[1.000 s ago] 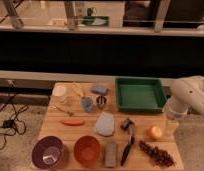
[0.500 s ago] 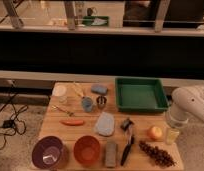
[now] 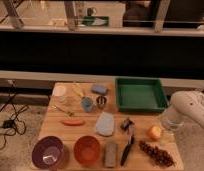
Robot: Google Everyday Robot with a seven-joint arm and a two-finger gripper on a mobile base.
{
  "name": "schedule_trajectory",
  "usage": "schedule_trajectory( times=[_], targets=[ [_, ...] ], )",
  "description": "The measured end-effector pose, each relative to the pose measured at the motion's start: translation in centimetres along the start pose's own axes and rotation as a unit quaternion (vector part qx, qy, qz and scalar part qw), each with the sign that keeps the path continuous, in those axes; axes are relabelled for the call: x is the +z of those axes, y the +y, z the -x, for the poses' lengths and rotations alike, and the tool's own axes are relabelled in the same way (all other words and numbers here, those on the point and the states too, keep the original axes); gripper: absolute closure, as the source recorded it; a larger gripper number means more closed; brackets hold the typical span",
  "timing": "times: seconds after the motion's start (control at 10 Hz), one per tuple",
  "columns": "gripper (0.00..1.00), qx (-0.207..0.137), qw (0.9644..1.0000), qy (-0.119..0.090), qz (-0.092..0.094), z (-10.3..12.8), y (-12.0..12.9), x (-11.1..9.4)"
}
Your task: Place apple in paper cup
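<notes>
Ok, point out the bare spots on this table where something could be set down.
Bare wood lies between the green tray and the apple, and between the carrot and the purple bowl. Crowded around the paper cup. The gripper hangs beside the apple.

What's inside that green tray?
In the green tray only bare floor shows; its near wall may hide a thin strip. The claw hangs by its right corner, near the apple.

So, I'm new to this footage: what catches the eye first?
The green tray at the table's back right, and the white arm at the right edge, its gripper near the apple. The paper cup sits far off at back left.
</notes>
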Motion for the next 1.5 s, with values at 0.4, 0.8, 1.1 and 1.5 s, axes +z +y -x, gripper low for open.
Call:
schedule_trajectory(
  times=[0.4,0.8,1.1,1.5],
  targets=[
    [0.20,-0.005,0.9999,-0.011,0.004,0.0,-1.0,2.1],
    [0.20,0.004,0.9998,-0.006,0.016,-1.1,-0.7,3.0],
    [0.20,0.004,0.9996,-0.004,0.027,-0.8,-0.4,3.4],
    [0.20,-0.006,0.9991,-0.013,0.040,0.2,0.5,3.9]
  ],
)
